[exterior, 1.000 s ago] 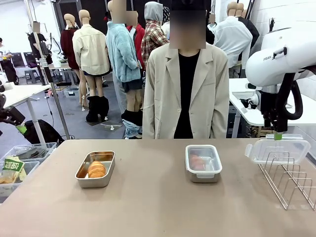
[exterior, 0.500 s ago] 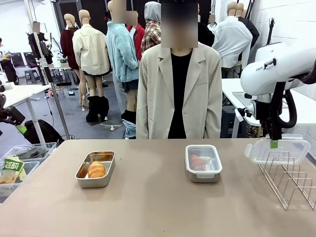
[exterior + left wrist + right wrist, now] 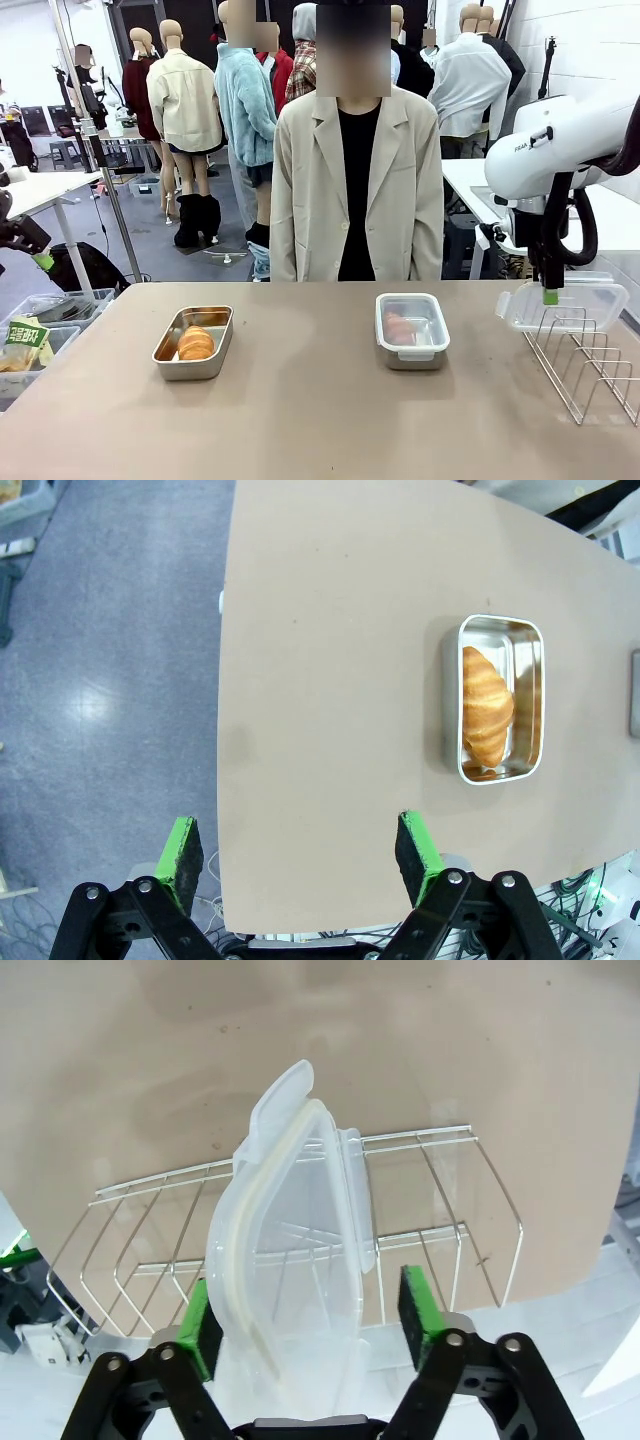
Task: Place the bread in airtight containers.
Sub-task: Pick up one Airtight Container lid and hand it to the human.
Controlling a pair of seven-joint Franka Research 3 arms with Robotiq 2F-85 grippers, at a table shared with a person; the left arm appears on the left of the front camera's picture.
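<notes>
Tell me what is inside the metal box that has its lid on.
Through the clear lid of the closed metal box, a pale pinkish-brown lump shows, probably bread. The lid blurs it, so its shape and number cannot be told.

Right arm enters from the right side, wrist pointed downward, right gripper (image 3: 550,296) hanging vertical. Its green-padded fingers (image 3: 414,1305) stand apart, not clamped. Left gripper (image 3: 298,852) is aimed downward, its fingers (image 3: 181,848) spread wide with nothing between them.
</notes>
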